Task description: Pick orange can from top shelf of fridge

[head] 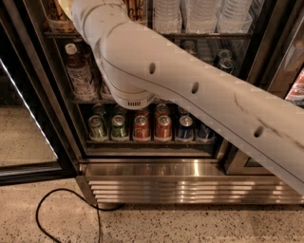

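My white arm (190, 90) crosses the view from the lower right up to the top left and leaves the frame at the top edge. Most of the gripper is out of view above that edge. The fridge (180, 185) stands in front with its door open. Its top shelf (204, 35) is a thin dark wire rack. Orange-tan can bodies with dark markings (56, 14) stand on it at the far left, cut off by the frame top. Another one (137, 9) shows just right of the arm. Their lids are hidden.
Clear plastic containers (199, 14) fill the top shelf's right side. A white-capped bottle (78, 71) stands on the middle rack. The lowest rack holds silver-green cans (97, 128), red cans (152, 127) and blue cans (185, 128). The glass door (28, 104) is open at left. A black cable (57, 209) lies on the floor.
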You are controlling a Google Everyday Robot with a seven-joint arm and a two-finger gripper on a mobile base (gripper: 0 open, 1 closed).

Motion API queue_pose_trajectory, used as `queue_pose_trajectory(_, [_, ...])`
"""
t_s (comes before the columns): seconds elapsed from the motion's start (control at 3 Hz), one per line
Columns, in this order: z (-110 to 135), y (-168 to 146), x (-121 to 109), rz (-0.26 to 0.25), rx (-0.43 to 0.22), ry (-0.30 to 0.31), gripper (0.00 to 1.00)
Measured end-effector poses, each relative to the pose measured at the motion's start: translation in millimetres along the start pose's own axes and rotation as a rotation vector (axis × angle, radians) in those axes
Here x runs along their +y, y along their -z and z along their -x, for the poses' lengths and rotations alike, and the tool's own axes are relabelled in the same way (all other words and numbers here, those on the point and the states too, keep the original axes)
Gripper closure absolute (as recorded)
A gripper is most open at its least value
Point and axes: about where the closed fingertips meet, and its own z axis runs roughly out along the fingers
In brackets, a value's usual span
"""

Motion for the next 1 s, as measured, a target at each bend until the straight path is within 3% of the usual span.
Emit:
queue_pose_trajectory(0.67, [-23.7, 64.7, 10.5, 0.093, 0.076, -0.007, 1.0])
queue_pose_trajectory(1.0, [-45.4, 84.4, 3.5, 0.131, 0.076, 0.004, 1.0])
